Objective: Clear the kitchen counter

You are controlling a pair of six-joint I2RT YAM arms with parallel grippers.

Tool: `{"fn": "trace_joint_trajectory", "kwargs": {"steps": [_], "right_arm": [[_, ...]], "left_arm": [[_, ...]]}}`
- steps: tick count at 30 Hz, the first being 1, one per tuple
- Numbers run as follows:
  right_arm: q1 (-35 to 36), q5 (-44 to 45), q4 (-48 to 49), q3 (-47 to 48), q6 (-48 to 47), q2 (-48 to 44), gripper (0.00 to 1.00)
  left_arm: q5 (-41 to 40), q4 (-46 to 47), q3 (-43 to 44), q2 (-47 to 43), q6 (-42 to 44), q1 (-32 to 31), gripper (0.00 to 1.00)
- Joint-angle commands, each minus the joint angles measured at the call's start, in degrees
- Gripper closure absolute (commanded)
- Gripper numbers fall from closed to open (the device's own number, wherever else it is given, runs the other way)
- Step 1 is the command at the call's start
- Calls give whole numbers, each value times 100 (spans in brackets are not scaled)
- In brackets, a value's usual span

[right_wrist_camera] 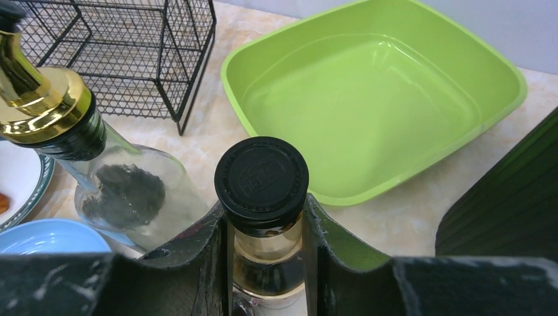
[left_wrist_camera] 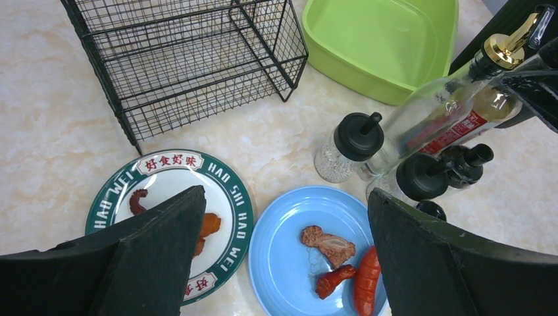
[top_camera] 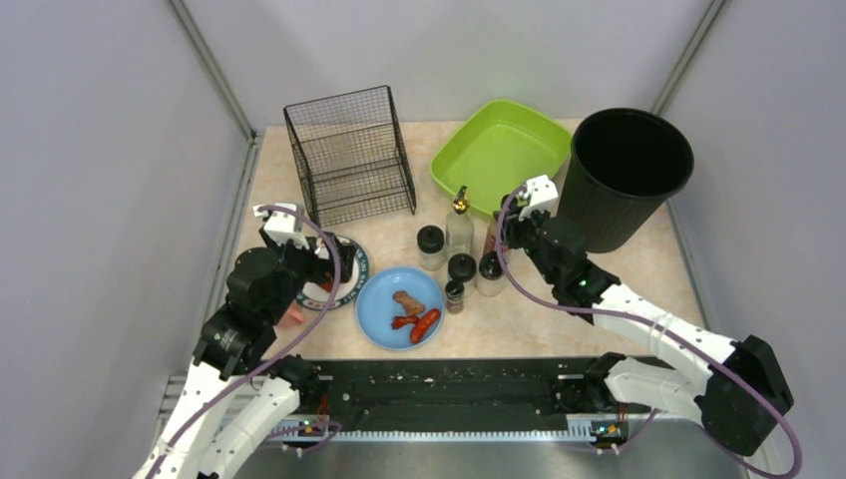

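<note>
Top external view: the table is seen stretching beyond the arm bases, stiff and fixed, so it is not itself to be gripped; only its load is lifted. Near its middle a black-capped bottle is clamped at the neck by the right jaws; its glass is judged slippery and breakable. The left jaws are spread wide above a patterned plate by the left edge. Counted: six bottles and jars, as far as can be told; two plates, one a blue plate; one wire rack, one green tub, one black bin.
</note>
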Motion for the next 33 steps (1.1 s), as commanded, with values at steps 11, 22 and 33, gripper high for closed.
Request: {"fn": "trace_joint_trajectory", "kwargs": {"steps": [11,22,33], "right_arm": [[35,563,-420,634,-508,-1367,100],[40,-28,-2630,1973,-20,-1851,100],[35,-1006,-5005,4060,307,-1167,100]], "left_arm": [[489,418,-79,-143,141,19,1],[2267,844,-137,-143,213,24,1],[3856,1793,-124,-64,-415,19,1]]}}
